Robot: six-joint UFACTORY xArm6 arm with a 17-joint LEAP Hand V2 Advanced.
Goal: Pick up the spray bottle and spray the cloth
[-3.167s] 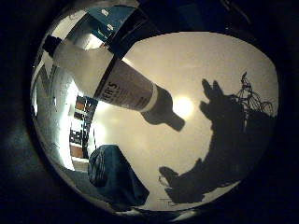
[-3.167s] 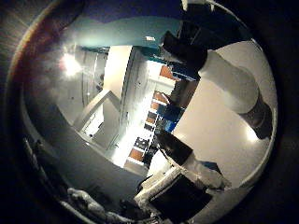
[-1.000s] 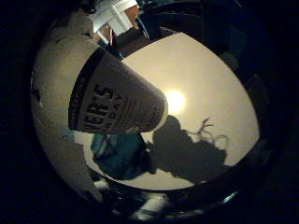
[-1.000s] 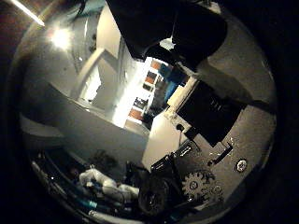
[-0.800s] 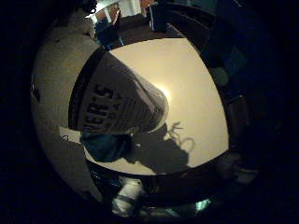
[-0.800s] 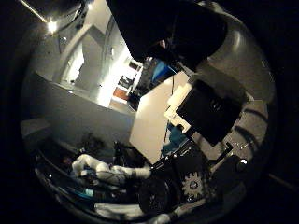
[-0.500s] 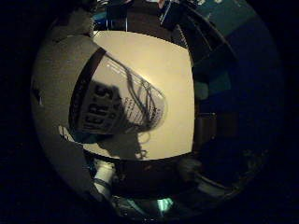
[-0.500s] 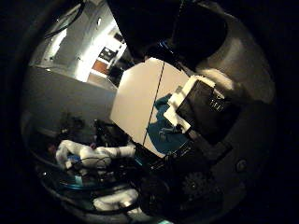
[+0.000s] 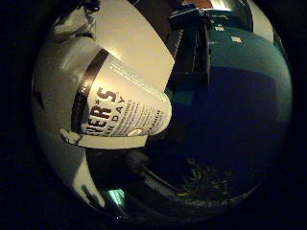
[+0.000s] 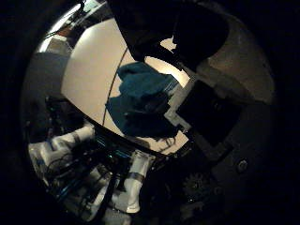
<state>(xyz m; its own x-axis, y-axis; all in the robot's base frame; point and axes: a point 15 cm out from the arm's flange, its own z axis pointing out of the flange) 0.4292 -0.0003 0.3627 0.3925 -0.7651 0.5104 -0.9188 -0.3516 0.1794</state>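
While gripped by robot hand (image 10: 211,112), spray bottle (image 9: 120,115)

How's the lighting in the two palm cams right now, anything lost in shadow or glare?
Little finger side view: the spray bottle is well lit and fills much of the view, no glare on it; the room beyond it is dark blue and murky. Thumb side view: the table is unevenly lit, the teal cloth reads clearly, but the hand is mostly in deep shadow.
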